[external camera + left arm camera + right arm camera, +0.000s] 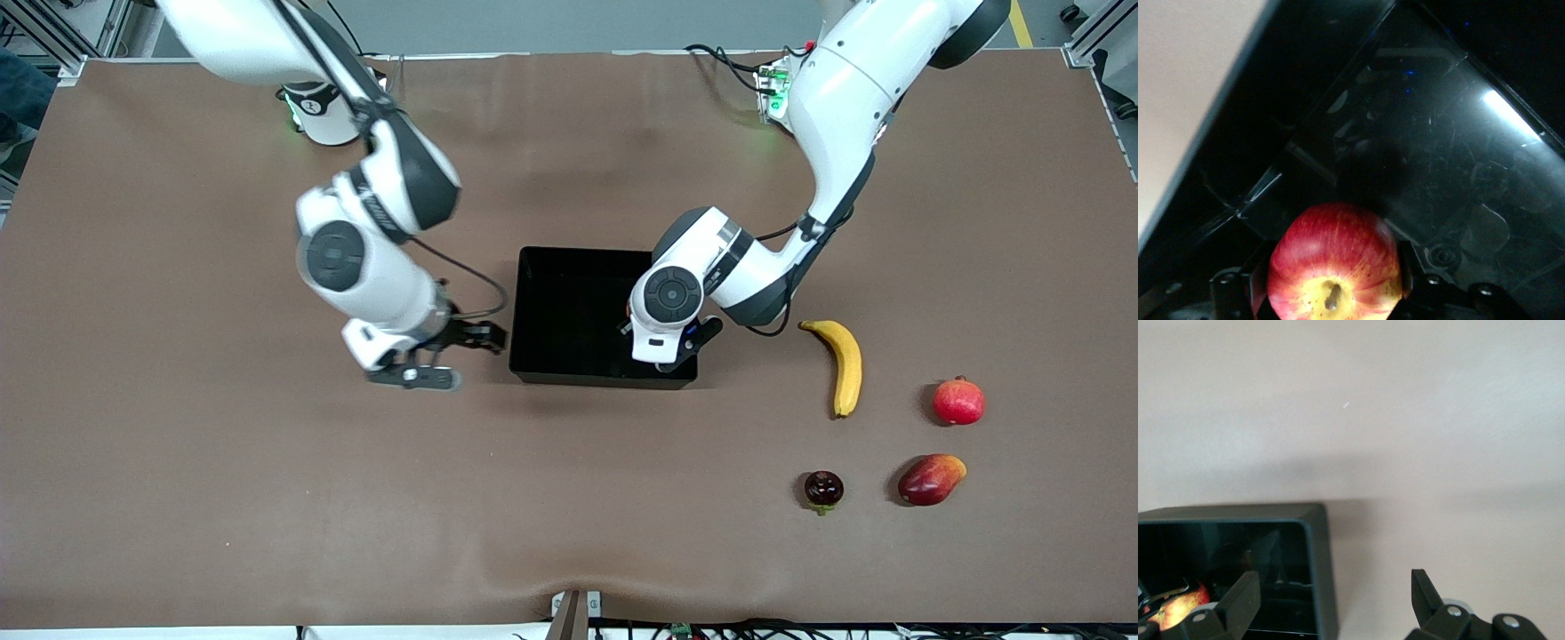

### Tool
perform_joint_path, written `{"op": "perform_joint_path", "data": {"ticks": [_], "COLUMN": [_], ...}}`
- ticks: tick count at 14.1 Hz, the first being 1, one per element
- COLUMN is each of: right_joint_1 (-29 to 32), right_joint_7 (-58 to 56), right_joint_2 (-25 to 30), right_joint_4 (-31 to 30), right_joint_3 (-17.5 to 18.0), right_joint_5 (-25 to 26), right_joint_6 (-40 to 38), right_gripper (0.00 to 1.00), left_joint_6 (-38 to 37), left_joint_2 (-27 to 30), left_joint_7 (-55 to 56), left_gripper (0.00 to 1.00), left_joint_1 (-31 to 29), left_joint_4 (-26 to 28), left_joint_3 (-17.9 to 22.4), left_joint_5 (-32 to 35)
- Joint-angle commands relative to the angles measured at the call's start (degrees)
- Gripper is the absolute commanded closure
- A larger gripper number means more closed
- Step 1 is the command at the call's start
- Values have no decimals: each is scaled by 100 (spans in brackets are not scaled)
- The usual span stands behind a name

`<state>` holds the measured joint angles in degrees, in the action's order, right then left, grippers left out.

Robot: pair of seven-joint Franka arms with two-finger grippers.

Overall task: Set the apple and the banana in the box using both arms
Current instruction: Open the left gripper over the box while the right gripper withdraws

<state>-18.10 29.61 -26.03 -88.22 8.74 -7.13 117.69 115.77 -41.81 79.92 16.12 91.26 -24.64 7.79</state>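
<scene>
- Red-and-yellow apple (1333,263) sits clamped between the left gripper's (660,354) fingers, over the black box (569,302) (glossy floor close below).
- Right gripper (425,366), fingers spread wide and empty, hangs over bare table beside the box.
- Banana (843,363) lies on the table toward the left arm's end, near a pomegranate (958,401).

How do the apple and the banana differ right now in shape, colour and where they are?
The apple is round, red with yellow; the banana is long, curved, plain yellow. The apple is held in the left pincer over the box; the banana lies untouched on the table. Both are whole fruit.
</scene>
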Motion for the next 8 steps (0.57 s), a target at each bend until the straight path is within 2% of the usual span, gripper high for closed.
{"op": "perform_joint_path", "data": {"ticks": [1,3,6,8], "right_joint_1": [709,1219,1765,1697], "right_joint_7": [-874,-1630,-2361,-2564], "right_joint_2": [510,782,1274,1635], "right_joint_4": [-204,-196,-195,-195], "right_joint_3": [84,84,-12,-694], "right_joint_5": [-52,-105,-96,-96], "right_joint_6": [-394,-763,-1378,-1861], "right_gripper": [0,0,0,0], "left_joint_6": [165,165,51,-54], "left_joint_2": [-72,-99,163,645], "left_joint_7": [199,208,182,86], "left_gripper": [73,0,0,0], "left_joint_1": [75,75,-3,-187], "left_joint_4": [32,23,-56,-169], "left_joint_3": [74,74,74,74], "left_joint_5": [248,381,390,390]}}
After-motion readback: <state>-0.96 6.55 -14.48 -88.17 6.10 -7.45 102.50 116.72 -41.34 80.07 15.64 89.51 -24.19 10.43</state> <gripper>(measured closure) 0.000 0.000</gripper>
